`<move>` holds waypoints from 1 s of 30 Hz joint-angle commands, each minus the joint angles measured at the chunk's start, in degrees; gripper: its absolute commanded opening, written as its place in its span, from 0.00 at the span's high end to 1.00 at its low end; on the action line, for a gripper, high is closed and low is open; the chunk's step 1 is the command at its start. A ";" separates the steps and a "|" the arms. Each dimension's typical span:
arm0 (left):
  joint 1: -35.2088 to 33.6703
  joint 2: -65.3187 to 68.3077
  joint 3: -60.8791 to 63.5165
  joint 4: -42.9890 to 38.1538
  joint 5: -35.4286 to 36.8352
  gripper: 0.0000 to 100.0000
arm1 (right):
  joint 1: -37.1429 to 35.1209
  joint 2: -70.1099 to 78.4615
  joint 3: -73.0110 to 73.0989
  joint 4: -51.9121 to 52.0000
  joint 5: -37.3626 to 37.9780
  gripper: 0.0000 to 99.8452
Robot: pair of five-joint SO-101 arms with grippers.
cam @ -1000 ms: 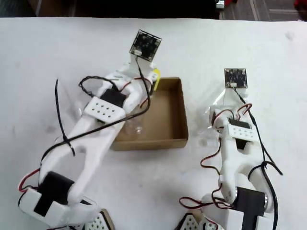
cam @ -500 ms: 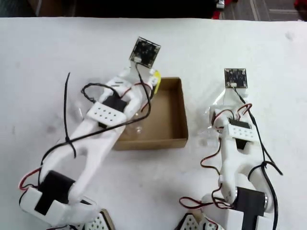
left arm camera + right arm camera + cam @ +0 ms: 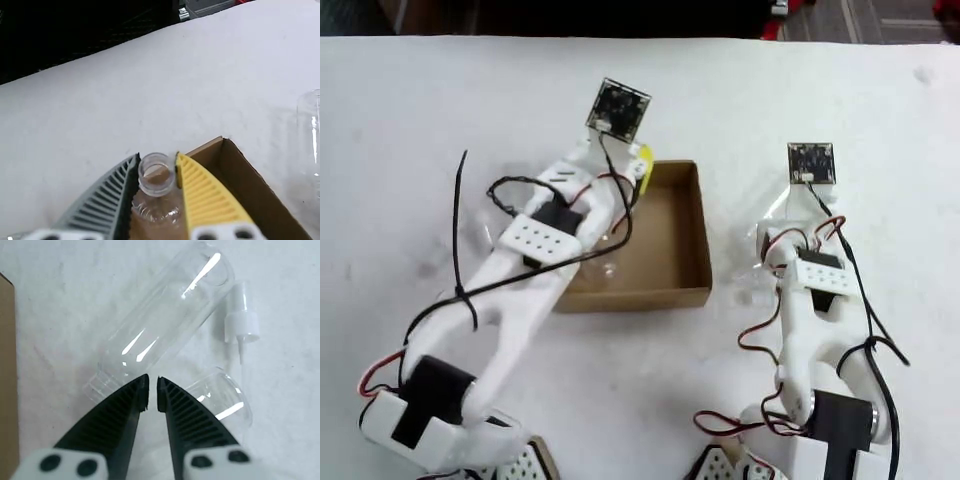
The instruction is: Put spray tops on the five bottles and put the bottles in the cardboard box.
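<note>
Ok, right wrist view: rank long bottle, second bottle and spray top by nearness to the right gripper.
1. Long bottle, neck at the jaws' tips.
2. Second bottle, beside one jaw.
3. Spray top, beside the long bottle's far end.

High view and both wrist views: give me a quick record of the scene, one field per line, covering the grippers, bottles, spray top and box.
Left gripper: shut on the neck of a clear bottle
Held bottle: no spray top, mouth open, at the edge of the cardboard box
Right gripper: fingers almost together, nothing between them, above a lying bottle
Spray top: loose on the table, beside that lying bottle
Second loose bottle: on the table next to the right gripper
</note>
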 commanded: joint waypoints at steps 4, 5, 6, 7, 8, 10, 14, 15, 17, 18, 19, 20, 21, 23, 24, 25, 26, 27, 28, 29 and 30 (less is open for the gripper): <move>-0.84 -0.48 0.88 -1.85 0.09 0.97 | 0.48 -0.13 -1.41 -1.36 -0.26 0.98; -0.84 -0.48 1.14 -2.29 0.09 0.97 | 0.48 -0.13 -1.32 -1.36 -0.26 0.98; -0.84 -0.48 1.23 -2.99 0.09 0.97 | 0.40 -0.13 -1.32 -1.36 -0.26 0.98; -1.01 -0.48 1.32 -3.25 0.09 0.97 | 0.40 -0.13 -1.32 -1.36 -0.26 0.98; -1.19 -0.48 1.32 -3.34 0.09 0.97 | 0.40 -0.13 -1.32 -1.36 -0.26 0.98; -1.19 -0.48 1.32 -3.34 0.09 0.97 | 0.40 -0.13 -1.32 -1.36 -0.26 0.98; -1.19 -0.48 1.32 -3.16 0.09 0.97 | 0.40 -0.13 -1.32 -1.36 -0.26 0.98; -1.19 -0.48 1.32 -3.08 0.09 0.97 | 0.40 -0.13 -1.23 -1.36 -0.26 0.98; -1.19 -0.48 1.32 -2.99 0.26 0.95 | 0.40 -0.13 -1.23 -1.36 -0.26 0.98; -1.19 -0.48 1.32 -2.90 0.44 0.93 | 0.40 -0.13 -1.23 -1.36 -0.26 0.98; -1.19 -0.48 1.76 -2.90 0.44 0.90 | 0.40 -0.13 -1.23 -1.36 -0.26 0.98; -1.19 -0.57 2.46 -3.25 0.53 0.89 | 0.40 -0.13 -1.23 -1.36 -0.26 0.98; -1.19 -0.57 2.73 -3.34 0.53 0.87 | 0.40 -0.13 -1.23 -1.36 -0.26 0.98; -1.19 -0.57 2.99 -3.34 0.53 0.88 | 0.40 -0.13 -1.23 -1.36 -0.26 0.98; -1.19 -0.66 2.99 -3.34 0.53 0.88 | 0.40 -0.13 -1.23 -1.36 -0.26 0.98; -1.27 -0.66 2.99 -3.34 0.53 0.88 | 0.40 -0.13 -1.23 -1.36 -0.26 0.98; -1.27 -0.66 2.99 -3.34 0.53 0.88 | 0.40 -0.13 -1.23 -1.36 -0.26 0.98; -1.27 -0.66 2.99 -3.34 0.53 0.88 | 0.40 -0.13 -1.23 -1.36 -0.26 0.98; -1.27 -0.66 2.99 -3.34 0.53 0.88 | 0.40 -0.13 -1.23 -1.36 -0.26 0.98; -1.27 -0.75 2.99 -3.34 0.53 0.88 | 0.40 -0.13 -1.23 -1.36 -0.26 0.98; -1.27 -0.92 3.08 -3.34 0.53 0.88 | 0.40 -0.13 -1.23 -1.45 -0.26 0.98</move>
